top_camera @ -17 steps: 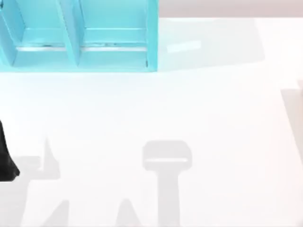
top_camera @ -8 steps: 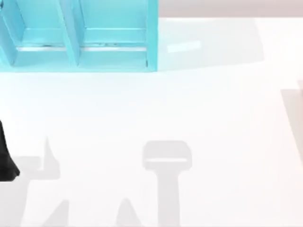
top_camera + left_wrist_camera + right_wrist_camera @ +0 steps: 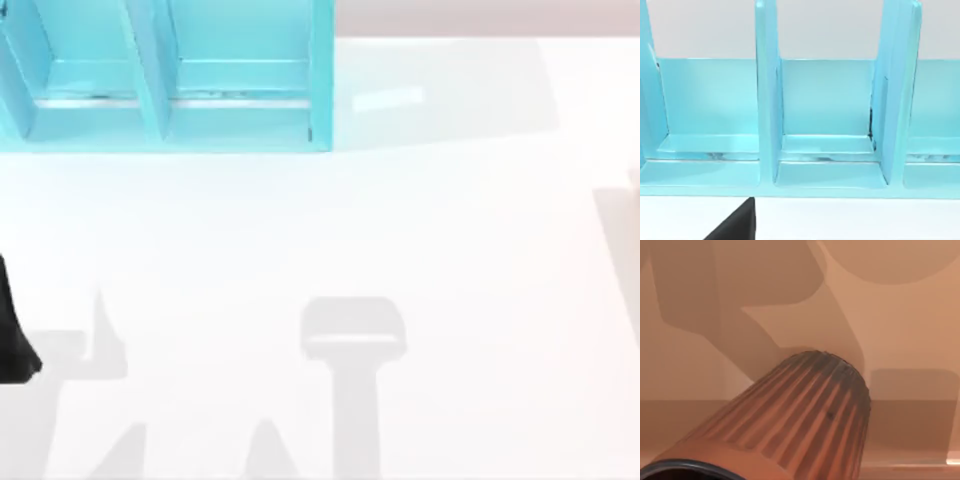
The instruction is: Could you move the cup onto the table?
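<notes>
Ribbed cup close under right wrist camera, long axis tilted; right gripper state untellable; left arm parked at left edge of counter.

A turquoise shelf unit stands at the far left — open compartments, soft grey shadows in front.

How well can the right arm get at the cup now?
Probably yes: the cup sits close before the right arm's wrist camera with nothing between; whether it is already gripped, I cannot tell.
</notes>
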`<act>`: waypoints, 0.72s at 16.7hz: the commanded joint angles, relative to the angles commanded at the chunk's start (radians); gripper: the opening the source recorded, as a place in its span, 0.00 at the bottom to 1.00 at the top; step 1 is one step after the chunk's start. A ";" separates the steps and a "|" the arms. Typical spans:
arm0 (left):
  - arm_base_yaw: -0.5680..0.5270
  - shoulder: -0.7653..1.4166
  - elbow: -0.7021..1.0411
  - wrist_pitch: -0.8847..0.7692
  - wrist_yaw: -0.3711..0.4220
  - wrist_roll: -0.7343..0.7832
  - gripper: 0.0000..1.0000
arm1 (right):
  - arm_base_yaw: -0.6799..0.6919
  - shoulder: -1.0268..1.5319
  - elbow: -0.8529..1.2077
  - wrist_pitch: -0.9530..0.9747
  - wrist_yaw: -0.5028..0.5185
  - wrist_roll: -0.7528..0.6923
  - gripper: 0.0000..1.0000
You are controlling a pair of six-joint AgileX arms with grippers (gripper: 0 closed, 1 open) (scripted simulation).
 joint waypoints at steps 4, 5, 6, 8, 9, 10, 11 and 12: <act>0.000 0.000 0.000 0.000 0.000 0.000 1.00 | 0.000 0.000 0.000 0.000 0.000 0.000 0.70; 0.000 0.000 0.000 0.000 0.000 0.000 1.00 | 0.000 0.000 0.000 0.000 0.000 0.000 0.62; 0.000 0.000 0.000 0.000 0.000 0.000 1.00 | 0.000 0.000 0.000 0.000 0.000 0.000 0.55; 0.000 0.000 0.000 0.000 0.000 0.000 1.00 | 0.000 0.000 0.000 0.000 0.000 0.000 0.40; 0.000 0.000 0.000 0.000 0.000 0.000 1.00 | 0.000 0.000 0.000 0.000 0.000 0.000 0.32; 0.000 0.000 0.000 0.000 0.000 0.000 1.00 | 0.000 0.000 0.000 0.000 0.000 0.000 0.25; 0.000 0.000 0.000 0.000 0.000 0.000 1.00 | 0.000 0.000 0.000 0.000 0.000 0.000 0.17; 0.000 0.000 0.000 0.000 0.000 0.000 1.00 | 0.000 0.000 0.000 0.000 0.000 0.000 0.10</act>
